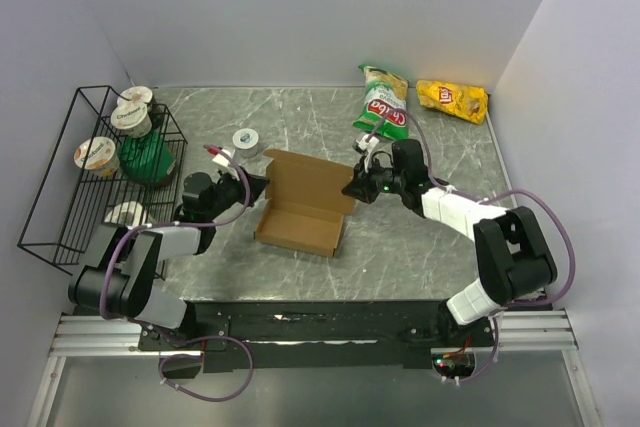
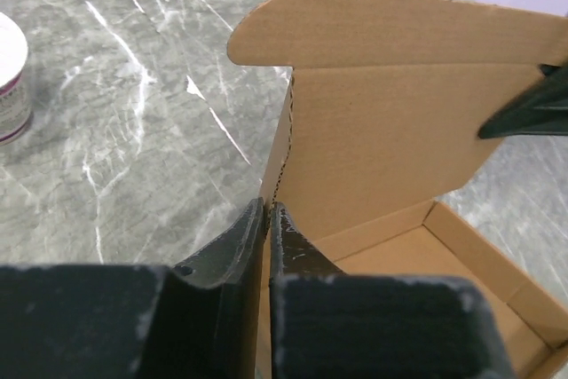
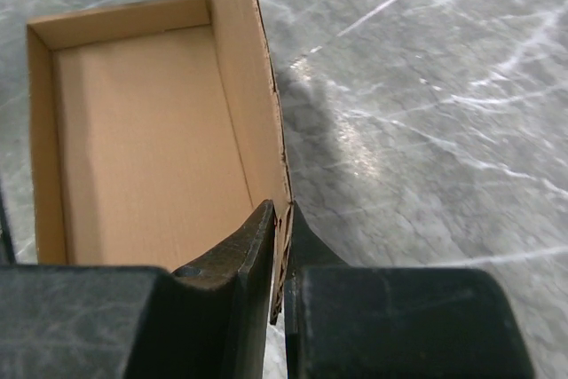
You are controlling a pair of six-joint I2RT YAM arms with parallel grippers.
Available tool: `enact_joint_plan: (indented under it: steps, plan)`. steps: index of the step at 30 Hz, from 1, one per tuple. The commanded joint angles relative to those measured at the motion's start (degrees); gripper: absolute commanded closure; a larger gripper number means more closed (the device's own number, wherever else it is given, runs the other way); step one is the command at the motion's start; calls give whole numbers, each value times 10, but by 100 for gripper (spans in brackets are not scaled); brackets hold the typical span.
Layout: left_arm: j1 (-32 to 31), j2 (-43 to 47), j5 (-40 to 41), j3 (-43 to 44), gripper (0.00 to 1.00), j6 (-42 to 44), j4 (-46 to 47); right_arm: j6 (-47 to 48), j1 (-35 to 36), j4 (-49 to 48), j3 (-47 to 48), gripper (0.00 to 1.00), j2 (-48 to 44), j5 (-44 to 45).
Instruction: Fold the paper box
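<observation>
Left tool (image 2: 268, 209) is seen pinched narrow on the thin left-hand edge of the paper box's raised lid, and right tool (image 3: 282, 212) is clamped likewise on the opposite edge. The paper box is set open near the middle of the table (image 1: 420, 247), tray up, lid flap (image 2: 390, 33) raised at the far side. The thin corrugated sheet is judged light, fairly stiff across a panel, yet easily creased or crushed, and likely to slide on the smooth stone-look top. Hold is best taken at wall and flap edges close to the score lines, with a light pinch, so panels are hinged at creases, not buckled.
</observation>
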State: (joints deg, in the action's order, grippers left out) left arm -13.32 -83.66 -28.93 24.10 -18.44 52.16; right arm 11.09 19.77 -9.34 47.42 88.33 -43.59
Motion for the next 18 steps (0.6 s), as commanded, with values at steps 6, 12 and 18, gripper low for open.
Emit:
enact_joint_plan:
  steps: [6,12,18]
  plan:
    - [-67,19,46,-4,92,6,10,16,69,-70,-55,86,-73,166]
    - [-93,12,84,-7,93,-10,25,0,108,-102,-73,87,-86,232]
    - [-116,21,193,-16,99,-28,8,-37,127,-105,-70,85,-84,292]
